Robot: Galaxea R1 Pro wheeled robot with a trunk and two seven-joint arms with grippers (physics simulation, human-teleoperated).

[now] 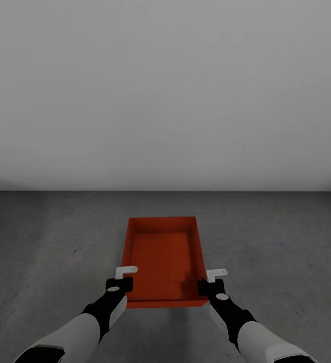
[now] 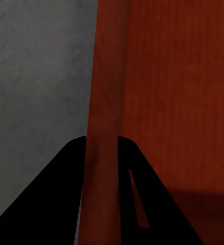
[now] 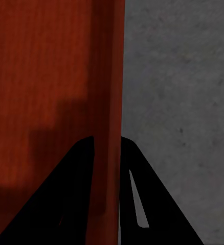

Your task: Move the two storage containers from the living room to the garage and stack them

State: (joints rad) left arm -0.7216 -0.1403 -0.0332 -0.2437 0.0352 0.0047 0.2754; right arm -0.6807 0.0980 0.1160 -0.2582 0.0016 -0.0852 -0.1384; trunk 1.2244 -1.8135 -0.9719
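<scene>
From the head view, one orange-red storage container (image 1: 164, 259) sits low in the middle of the scene over the dark grey speckled concrete floor (image 1: 44, 242) of the garage, with a plain white wall (image 1: 165, 91) rising behind it; whether the bin rests on the concrete or is held just above it cannot be told, though a thin shadow lies under its near edge. The bin is lidless and its inside is bare. The left gripper (image 1: 126, 275) meets the bin's left wall near the front corner, and the right gripper (image 1: 213, 278) meets the right wall near the other front corner, both black-and-white arms reaching forward on either side. In the left wrist view, the two dark fingers (image 2: 61, 199) straddle the thin orange wall (image 2: 99, 153), one on the outside over the grey floor (image 2: 35, 76) and one inside the bin, pinching the wall between them. In the right wrist view, the fingers (image 3: 66, 199) likewise close on the orange wall (image 3: 109, 153), with the bin's inner bottom (image 3: 35, 76) to one side and concrete (image 3: 183, 92) to the other.
</scene>
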